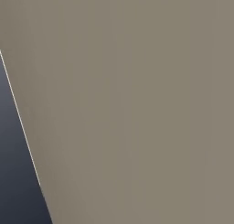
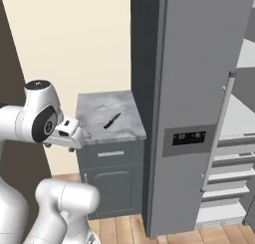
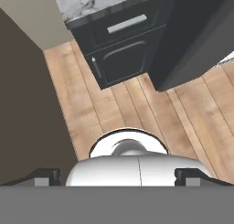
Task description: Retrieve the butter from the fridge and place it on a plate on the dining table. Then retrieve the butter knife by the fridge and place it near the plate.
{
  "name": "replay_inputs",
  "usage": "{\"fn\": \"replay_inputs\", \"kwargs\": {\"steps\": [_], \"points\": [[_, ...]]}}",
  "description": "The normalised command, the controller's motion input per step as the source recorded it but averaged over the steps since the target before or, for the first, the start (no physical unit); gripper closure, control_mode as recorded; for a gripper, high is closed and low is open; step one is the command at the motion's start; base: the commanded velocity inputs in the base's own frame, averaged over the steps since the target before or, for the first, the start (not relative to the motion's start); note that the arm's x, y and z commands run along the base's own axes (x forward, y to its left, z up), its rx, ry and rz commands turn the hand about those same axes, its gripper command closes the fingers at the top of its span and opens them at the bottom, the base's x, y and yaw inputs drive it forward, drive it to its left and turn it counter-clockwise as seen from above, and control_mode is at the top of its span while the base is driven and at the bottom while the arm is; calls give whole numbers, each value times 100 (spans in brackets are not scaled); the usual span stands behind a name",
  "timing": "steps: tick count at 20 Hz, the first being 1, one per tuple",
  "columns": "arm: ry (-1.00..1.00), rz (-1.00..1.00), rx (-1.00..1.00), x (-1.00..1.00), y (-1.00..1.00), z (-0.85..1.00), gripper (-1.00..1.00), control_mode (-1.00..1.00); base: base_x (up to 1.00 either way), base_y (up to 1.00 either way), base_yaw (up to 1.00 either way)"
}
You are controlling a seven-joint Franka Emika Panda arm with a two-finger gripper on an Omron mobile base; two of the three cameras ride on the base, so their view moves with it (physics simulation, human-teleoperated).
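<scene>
Claw: the gripper (image 3: 117, 176) pointed down at the floor in the hand view, its two dark fingertips (image 3: 45, 177) standing far apart at the bottom corners, with nothing between them.
Claw and landmark: the gripper hung in front of the drawer cabinet (image 2: 113, 176), out from its dark front, clear of it and of everything on it.
Arm: in the right base view the white arm (image 2: 42, 119) folded up at the left, its dark-capped joint level with the cabinet top and just left of it.
Drawer cabinet: a small dark grey unit with a marble top (image 2: 107, 116), one drawer with a pale bar handle (image 2: 110, 154) and a panelled door below; the hand view showed the same front (image 3: 123, 45).
Butter knife: the butter knife (image 2: 111, 120) lay flat on the cabinet's marble top, near the middle, set on a slant, touching nothing else.
Fridge: the fridge (image 2: 189, 98) stood directly right of the cabinet, touching its side, with the dark dispenser panel (image 2: 189, 138) on the grey door.
Fridge door: the door further from the cabinet stood open, a long bar handle (image 2: 219, 133) at the other door's edge, white shelves (image 2: 226, 181) visible inside.
Butter: cannot tell where it was; the shelves in sight were too partial to judge.
Floor: light wood planks (image 3: 151, 109) ran in front of the cabinet and fridge.
Wall: a cream wall (image 2: 74, 39) rose behind the cabinet; the left base view showed a plain grey-brown surface (image 1: 137, 104) close up.
</scene>
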Motion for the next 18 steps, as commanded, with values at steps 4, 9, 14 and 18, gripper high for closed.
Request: {"fn": "replay_inputs", "kwargs": {"steps": [4, 9, 14, 18], "points": [[0, 0, 0, 0, 0, 0, -100, 100, 42, -1, -2], [0, 0, 0, 0, 0, 0, -100, 100, 50, 0, -10], [0, 0, 0, 0, 0, 0, -100, 100, 65, 0, -12], [0, 0, 0, 0, 0, 0, -100, 100, 50, 0, -9]]}}
